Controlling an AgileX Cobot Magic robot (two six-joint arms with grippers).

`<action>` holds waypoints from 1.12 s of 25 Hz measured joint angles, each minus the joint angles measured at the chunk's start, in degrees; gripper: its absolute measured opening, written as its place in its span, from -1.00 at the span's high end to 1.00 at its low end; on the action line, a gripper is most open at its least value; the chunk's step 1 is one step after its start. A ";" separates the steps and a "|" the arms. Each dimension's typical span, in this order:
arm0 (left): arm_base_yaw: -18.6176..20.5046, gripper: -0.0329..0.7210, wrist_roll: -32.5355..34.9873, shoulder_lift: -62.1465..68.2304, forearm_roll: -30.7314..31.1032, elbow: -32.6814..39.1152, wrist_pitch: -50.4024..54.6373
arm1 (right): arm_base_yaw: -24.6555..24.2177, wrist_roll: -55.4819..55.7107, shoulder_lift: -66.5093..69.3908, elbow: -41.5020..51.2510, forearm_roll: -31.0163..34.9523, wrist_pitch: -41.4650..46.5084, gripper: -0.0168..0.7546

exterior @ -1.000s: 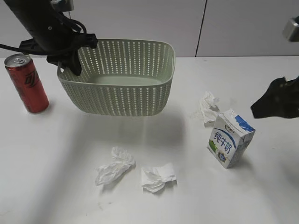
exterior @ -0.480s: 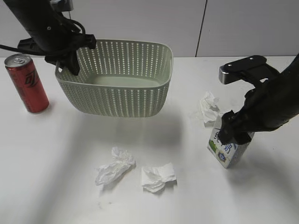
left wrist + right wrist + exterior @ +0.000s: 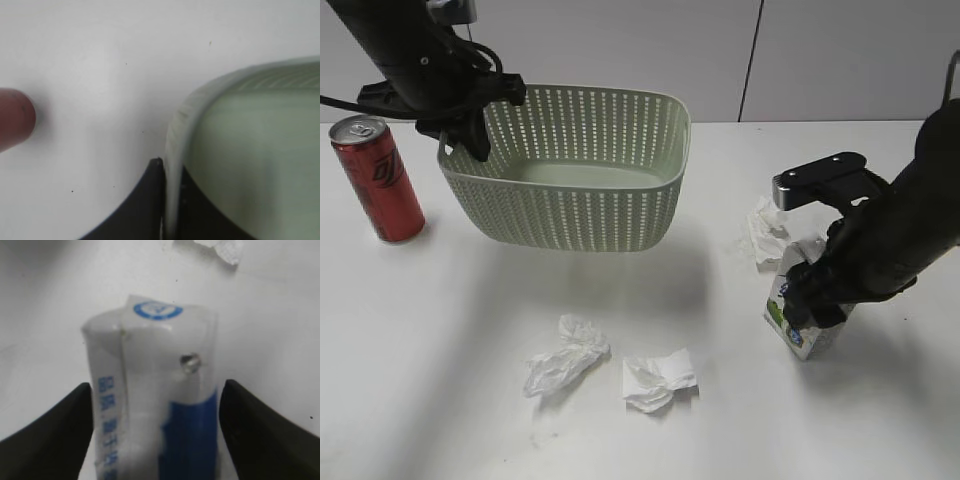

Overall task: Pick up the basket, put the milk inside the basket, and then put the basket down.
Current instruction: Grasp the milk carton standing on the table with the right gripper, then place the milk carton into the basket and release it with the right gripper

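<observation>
The pale green basket (image 3: 575,170) hangs tilted above the table at the back left. My left gripper (image 3: 470,130) is shut on its left rim, which shows pinched between the jaws in the left wrist view (image 3: 172,200). The milk (image 3: 798,318), a white carton with a blue top, stands on the table at the right. My right gripper (image 3: 812,290) is down over its top. In the right wrist view the milk (image 3: 155,390) sits between the open jaws (image 3: 156,410), with small gaps on both sides.
A red soda can (image 3: 378,178) stands at the far left, beside the basket; its edge shows in the left wrist view (image 3: 15,117). Crumpled tissues lie in the front middle (image 3: 565,355), (image 3: 658,380) and behind the milk (image 3: 765,228).
My right arm came in from the right edge and dropped over the milk, jaws either side of it. The basket shifted slightly left and holds still.
</observation>
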 joint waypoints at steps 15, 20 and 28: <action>0.00 0.91 0.00 0.00 0.00 0.00 -0.04 | 0.00 -0.95 1.82 0.00 -0.07 0.03 0.10; 0.00 0.91 0.00 0.00 0.00 0.00 -0.04 | 0.00 -1.00 -1.59 -0.24 -0.07 1.36 0.12; 0.00 0.91 0.00 0.00 0.00 0.00 -0.04 | 0.00 -1.13 -5.58 -12.79 0.82 17.31 0.12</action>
